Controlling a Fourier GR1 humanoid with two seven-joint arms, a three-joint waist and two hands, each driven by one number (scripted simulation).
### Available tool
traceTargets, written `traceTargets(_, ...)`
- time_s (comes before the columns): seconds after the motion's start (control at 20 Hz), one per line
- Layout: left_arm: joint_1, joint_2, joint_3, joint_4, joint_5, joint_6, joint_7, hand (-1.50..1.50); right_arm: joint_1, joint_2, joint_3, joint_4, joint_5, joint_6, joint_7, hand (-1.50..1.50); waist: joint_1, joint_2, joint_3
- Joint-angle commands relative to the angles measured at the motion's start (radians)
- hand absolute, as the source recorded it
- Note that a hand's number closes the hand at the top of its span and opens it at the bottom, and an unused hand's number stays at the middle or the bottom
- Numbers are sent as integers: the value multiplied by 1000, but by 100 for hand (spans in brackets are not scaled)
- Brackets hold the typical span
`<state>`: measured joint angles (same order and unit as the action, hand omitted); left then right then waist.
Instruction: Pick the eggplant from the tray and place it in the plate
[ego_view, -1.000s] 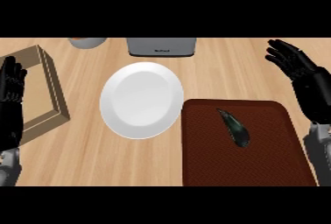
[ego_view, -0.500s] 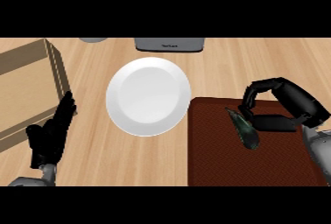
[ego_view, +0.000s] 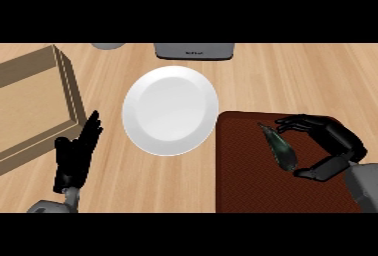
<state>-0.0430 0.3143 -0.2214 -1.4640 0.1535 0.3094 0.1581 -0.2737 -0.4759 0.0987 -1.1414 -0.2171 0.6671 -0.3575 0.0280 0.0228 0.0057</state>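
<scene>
Right hand (ego_view: 328, 145) is half open just right of the eggplant (ego_view: 280, 149), fingertips near its far end, thumb near its near end: not yet set for a lift, I'd judge. Eggplant lies near the tray's (ego_view: 244, 180) middle, seemingly not yet raised. Plate (ego_view: 170, 110) sits bare just off the tray's left edge, a short carry. Left hand (ego_view: 77, 157) rests straight-fingered near the counter's (ego_view: 295, 75) front-left, out of the way.

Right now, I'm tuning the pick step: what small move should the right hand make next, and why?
Probably a small move left, to bring the eggplant between fingers and thumb before closing: the right hand doesn't yet enclose the eggplant, while it lies on the tray. The plate lies to its left.
</scene>
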Motion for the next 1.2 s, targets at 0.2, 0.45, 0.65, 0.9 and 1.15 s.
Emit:
traceTargets(0.2,-28,-27,-34,-12,-32,22,62,0,-160,-154,119,112,359,-2,-246,-150,18,-10,-1)
traceTargets(0.45,-23,-35,-2,39,-14,0,13,0,-314,-178,215,221,502,-26,-280,-150,21,-10,-4)
traceTargets(0.65,-64,-13,12,53,-8,-34,32,0,-379,-163,346,249,603,11,-249,-150,17,-11,-5)
traceTargets(0.9,-63,-42,1,54,-36,-8,22,0,-427,-157,450,371,684,47,-330,-150,13,-10,-4)
traceTargets(1.15,-89,-14,47,40,-17,-30,81,0,-476,-91,497,510,746,-26,-367,-150,7,-12,-4)
